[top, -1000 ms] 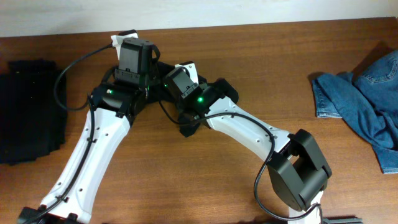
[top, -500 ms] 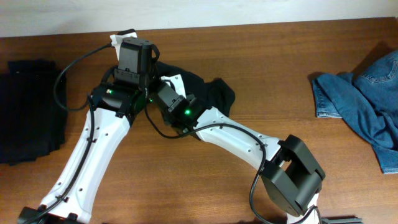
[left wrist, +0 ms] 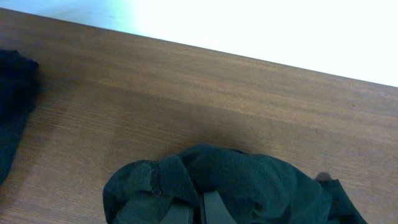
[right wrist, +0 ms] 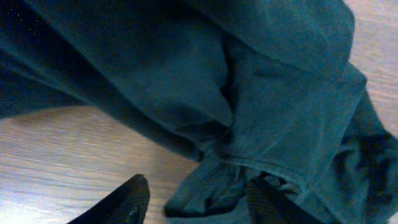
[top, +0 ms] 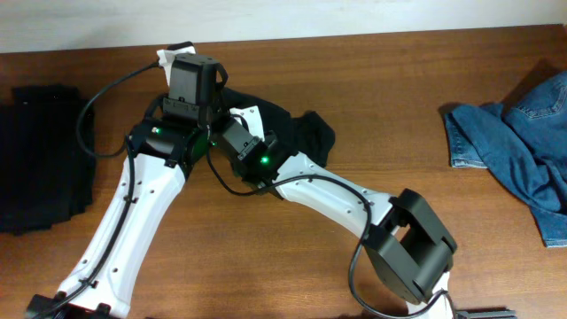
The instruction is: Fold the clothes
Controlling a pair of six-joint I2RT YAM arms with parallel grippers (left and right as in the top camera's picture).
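wooden table (top: 399,89): left end effector (left wrist: 194,208) pinches black garment (left wrist: 249,180); right end effector (right wrist: 199,198) spread.

Middle back: a crumpled black cloth garment (top: 310,133) lies bunched here, with both arms meeting over it; I see no clear way down from above
Left side: the white-and-black left arm (top: 133,221) slants from the near edge up to the garment
Right of middle: the white-and-black right arm (top: 337,190) crosses in from the near right, its bulky black elbow standing high
Far left: a flat pile of black folded cloth (top: 44,159) fills the edge
Far right: rumpled blue denim cloth (top: 523,133) covers the corner
Free room: I have bare brown wooden table (top: 399,89) between garment and denim, behind the garment, and in the wedge between the arms
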